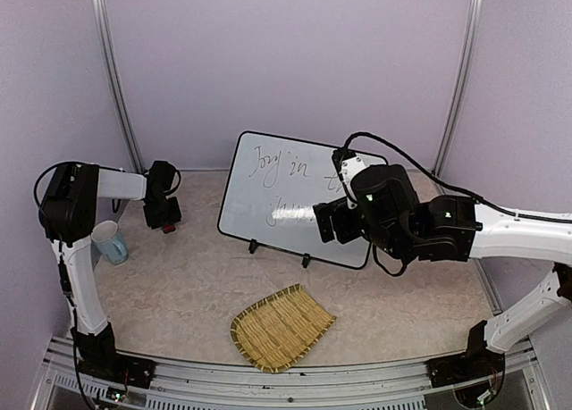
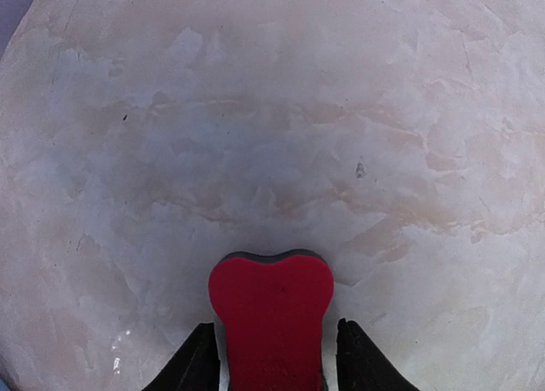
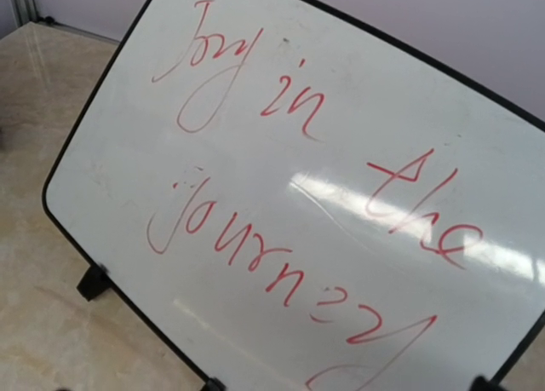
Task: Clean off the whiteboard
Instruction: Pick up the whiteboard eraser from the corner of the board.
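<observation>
The whiteboard (image 1: 268,209) stands tilted on two small black feet at the back middle of the table. It fills the right wrist view (image 3: 298,195), where it bears red handwriting: "Joy in the journey". A red eraser (image 2: 271,301) with a dark foam layer sticks out past the fingertips of my left gripper (image 2: 277,327), which is closing on it. That gripper (image 1: 165,221) hangs pointing down at the left, well away from the board, with the eraser (image 1: 169,228) at its tip. My right gripper (image 1: 322,222) is open close in front of the board's lower right part. Its fingers are outside its own view.
A pale blue mug (image 1: 110,242) stands by the left arm's base column. A woven straw mat (image 1: 280,328) lies at the front middle. Purple walls close the back and both sides. A metal rail runs along the near edge.
</observation>
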Controlling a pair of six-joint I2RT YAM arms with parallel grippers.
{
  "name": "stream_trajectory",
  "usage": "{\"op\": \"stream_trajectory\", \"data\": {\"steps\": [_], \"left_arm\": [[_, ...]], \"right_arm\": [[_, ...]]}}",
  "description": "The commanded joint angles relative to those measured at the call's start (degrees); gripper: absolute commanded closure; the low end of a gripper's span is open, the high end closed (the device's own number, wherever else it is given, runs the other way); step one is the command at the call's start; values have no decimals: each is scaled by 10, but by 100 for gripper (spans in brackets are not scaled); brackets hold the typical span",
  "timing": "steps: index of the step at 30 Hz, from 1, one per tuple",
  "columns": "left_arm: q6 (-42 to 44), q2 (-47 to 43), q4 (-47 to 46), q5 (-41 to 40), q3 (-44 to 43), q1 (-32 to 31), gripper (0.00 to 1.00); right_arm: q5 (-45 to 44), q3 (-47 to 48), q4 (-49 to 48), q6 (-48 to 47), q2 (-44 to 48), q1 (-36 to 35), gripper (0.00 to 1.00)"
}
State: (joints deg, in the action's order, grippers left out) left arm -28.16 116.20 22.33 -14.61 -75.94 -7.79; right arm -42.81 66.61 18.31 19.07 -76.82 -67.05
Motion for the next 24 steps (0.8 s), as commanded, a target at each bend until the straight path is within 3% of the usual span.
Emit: {"op": "stream_trajectory", "data": {"steps": [1,9,16,24], "left_arm": [[-2,-18,-10,-5,8,4,54],[-1,-16,-11,0,7,5,59],[-1,-15,-15,8,10,5,74],[-2,-22,-17,13,11,4,76]], "right_arm": [[4,12,5,0,-11,3,0],[4,9,6,3,-7,4,0],[5,7,8,4,-6,4,0],[-1,5,9,4,-6,5,0]]}}
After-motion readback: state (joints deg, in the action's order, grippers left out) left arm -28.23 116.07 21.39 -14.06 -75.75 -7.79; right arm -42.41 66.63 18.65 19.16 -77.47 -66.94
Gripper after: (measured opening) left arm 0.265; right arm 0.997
